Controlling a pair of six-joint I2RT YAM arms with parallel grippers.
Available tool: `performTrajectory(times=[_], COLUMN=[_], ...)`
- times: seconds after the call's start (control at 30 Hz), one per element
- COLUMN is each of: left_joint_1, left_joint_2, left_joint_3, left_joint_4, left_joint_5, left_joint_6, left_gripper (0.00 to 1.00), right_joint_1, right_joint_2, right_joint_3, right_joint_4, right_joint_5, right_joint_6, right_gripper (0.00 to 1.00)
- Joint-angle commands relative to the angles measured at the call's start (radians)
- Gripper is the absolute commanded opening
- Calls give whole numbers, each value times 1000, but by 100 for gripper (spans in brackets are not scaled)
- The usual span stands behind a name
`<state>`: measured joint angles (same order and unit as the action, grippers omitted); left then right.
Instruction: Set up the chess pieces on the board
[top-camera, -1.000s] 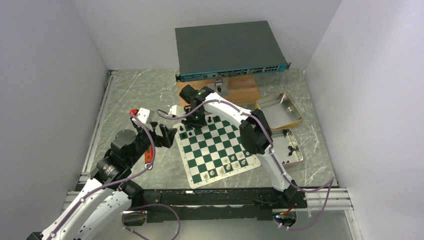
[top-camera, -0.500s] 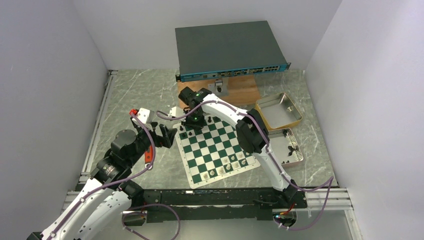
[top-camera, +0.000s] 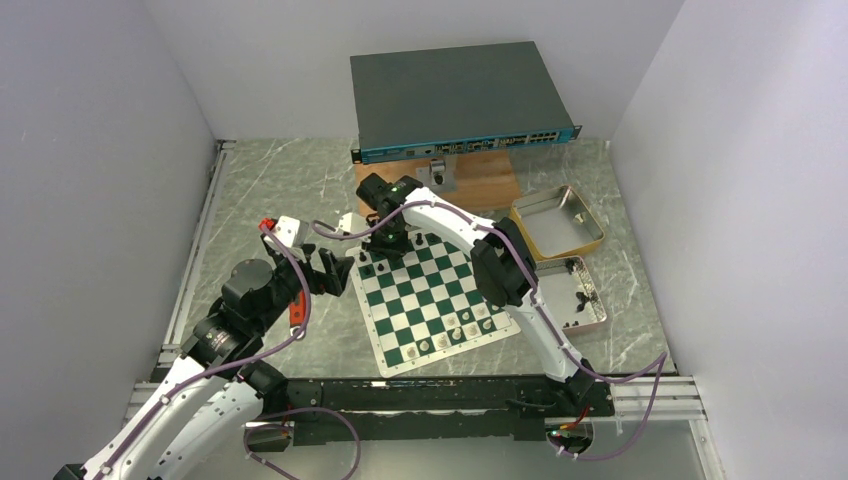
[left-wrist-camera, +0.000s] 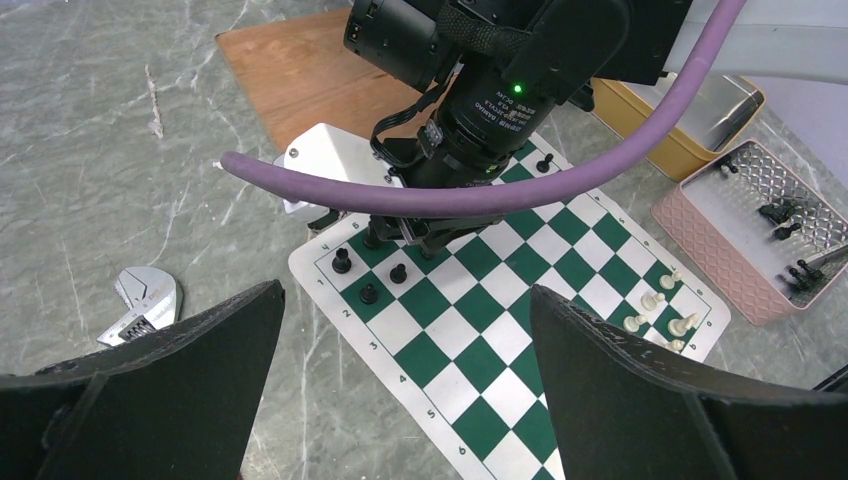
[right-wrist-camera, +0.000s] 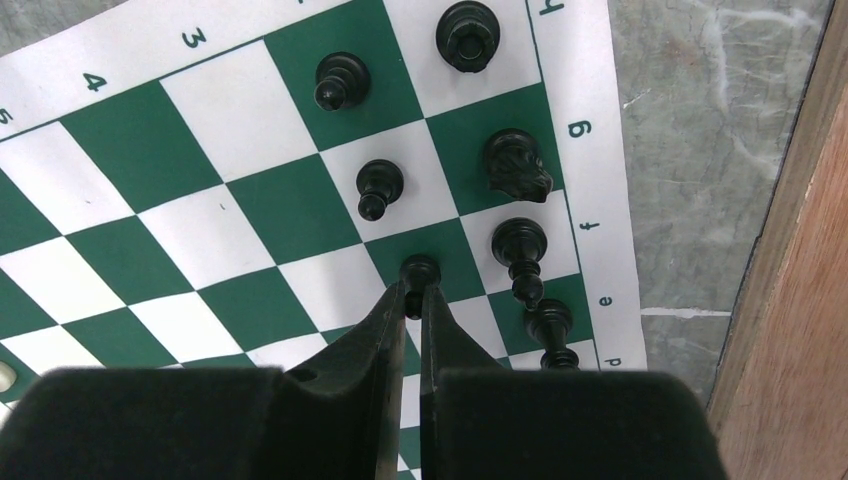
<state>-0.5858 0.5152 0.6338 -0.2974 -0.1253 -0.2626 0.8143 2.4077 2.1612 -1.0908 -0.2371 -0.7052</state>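
Right wrist view settles what matters: the right gripper (right-wrist-camera: 418, 296) is pinched nearly closed on the head of a black pawn (right-wrist-camera: 420, 270), so the piece sits directly between the fingertips, not off to either side. The pawn stands upright, its long axis vertical and close to in line with the fingers (right-wrist-camera: 385, 340), over a green square in the second rank from the board's (right-wrist-camera: 250, 210) lettered edge, just beside the bishop (right-wrist-camera: 520, 245) on the back rank. Whether its base already touches the square cannot be told from above. Two more pawns stand on the same rank further along, with back-rank pieces behind them – so this looks like the third pawn of the row going down. The coming move is probably a straight descent or a release, and it depends on the pawn being centred in its square and clear of the bishop. The left gripper (top-camera: 335, 272) hovers well apart off the board's left edge, spread wide and holding nothing; the right arm is plainly the one placed for this piece. More black pieces wait in the pink tray (left-wrist-camera: 700, 255).
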Motion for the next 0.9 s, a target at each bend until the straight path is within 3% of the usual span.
performTrajectory(times=[0.0,0.47,0.87], left_joint_1=[3,2,3], left_joint_2=[5,10,11], left_joint_3=[3,3,4], left_joint_4=[38,38,41], left_joint_5=[-3,1,15], left_joint_6=[18,19,22], left_gripper=[98,98,98], right_joint_1=[2,2,2], right_joint_2=[7,19,-15], right_joint_3=[47,45,20], right_joint_4=[-4,4,35], right_joint_5=[-5,-2,12], right_joint_6=[16,18,34], right_gripper=[2,11,39])
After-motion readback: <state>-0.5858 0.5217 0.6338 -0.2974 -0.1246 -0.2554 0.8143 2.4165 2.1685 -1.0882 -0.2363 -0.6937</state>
